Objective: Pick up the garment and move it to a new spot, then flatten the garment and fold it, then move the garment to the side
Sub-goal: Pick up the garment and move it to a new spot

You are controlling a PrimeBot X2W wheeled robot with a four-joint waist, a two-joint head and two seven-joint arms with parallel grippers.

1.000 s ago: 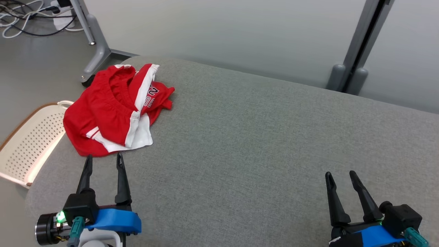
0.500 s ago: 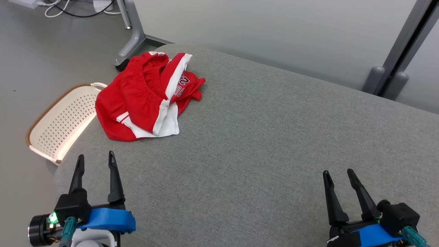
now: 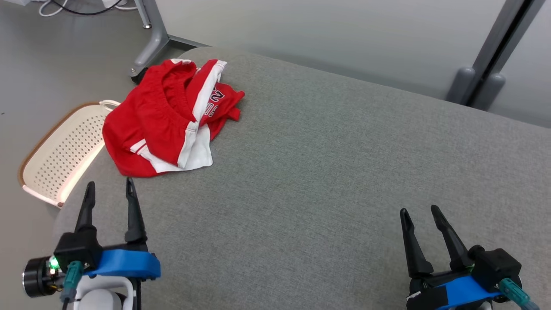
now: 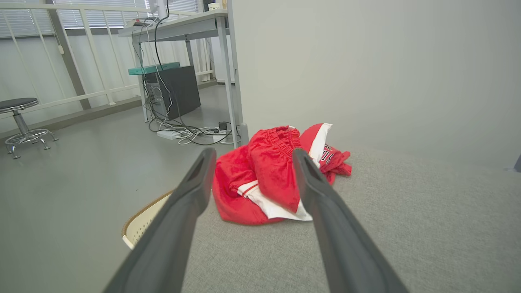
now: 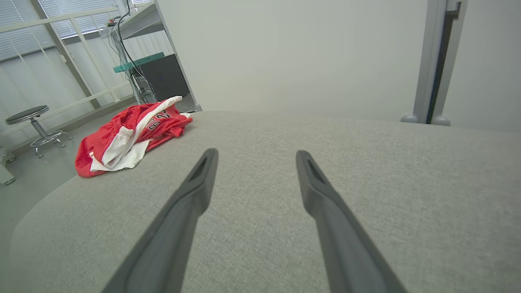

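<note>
Currently | left tool (image 3: 109,182): spread wide, empty, near garment (image 3: 159,120) | right tool (image 3: 418,209): spread wide, empty

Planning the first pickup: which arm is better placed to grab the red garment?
Left. The left gripper hangs open just short of the red garment; the right gripper, also open, sits far across the grey table.

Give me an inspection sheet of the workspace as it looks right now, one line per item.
Surface: grey fabric top.
Job's things: red and white garment crumpled at its far left corner, not folded.
Clutter: cream perforated basket beside the left edge.
Grippers: left gripper just short of the garment, right gripper far from it; both jaws open, empty.
Cables: loose tangle on the floor by the desk.
Surroundings: stool, grey partition.
</note>
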